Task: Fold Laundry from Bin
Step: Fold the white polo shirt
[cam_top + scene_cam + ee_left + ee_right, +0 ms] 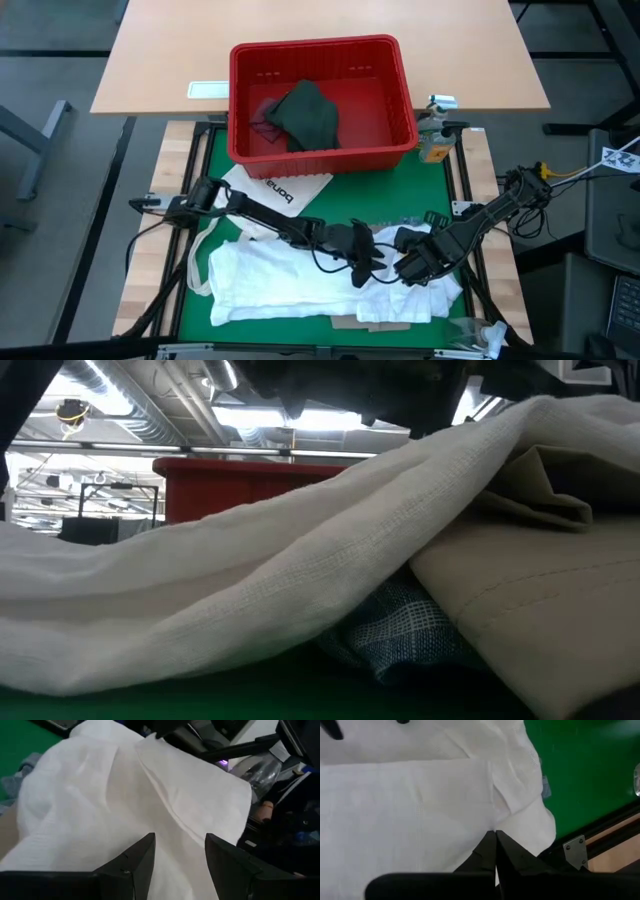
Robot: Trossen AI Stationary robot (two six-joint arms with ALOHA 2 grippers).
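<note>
Laundry: one white shirt point(300, 280) on table, two dark garments point(305, 115) in bin point(320, 55); left jaws released, right clenched.

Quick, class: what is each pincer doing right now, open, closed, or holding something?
Left pincer: open, over the large white shirt, holding nothing.
Right pincer: closed, tips at the white shirt; whether it pinches cloth cannot be told.

The bin point(322, 100) is set at the counter's point(215, 175) far edge, two garments point(305, 115) inside; nearer, a shirt point(290, 280) is spread, a tote bag point(275, 190) between them.
</note>
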